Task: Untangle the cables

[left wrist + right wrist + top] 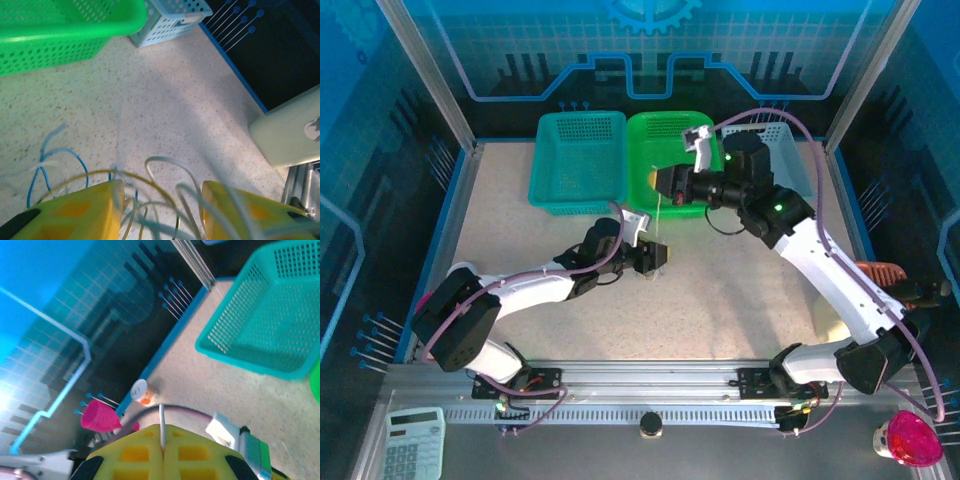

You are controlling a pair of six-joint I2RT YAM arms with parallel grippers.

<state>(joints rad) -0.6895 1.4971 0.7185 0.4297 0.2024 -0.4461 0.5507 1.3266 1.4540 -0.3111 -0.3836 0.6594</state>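
Yellow fingers of the left gripper sit right up close in its wrist cam, and the jaws are standing apart with a mess of loops lying in the gap, nothing looks pinched from what I can see. That mess is the cables: white and yellowish loops between the fingers, plus a blue cord sprawled on the speckled table just to one side. From overhead, the clump is around the middle of the surface, a little way in front of the green basket, with the left gripper down on it. Right gripper hangs higher up, over the near edge of that green basket, and its wrist cam shows the jaws pressed fully together with a thin white strand sticking out of the seam, so it's clamped on that one. Overhead you can just make out the strand running down to the clump. Teal basket sits at the far edge left of the green one, pale blue basket to the right.
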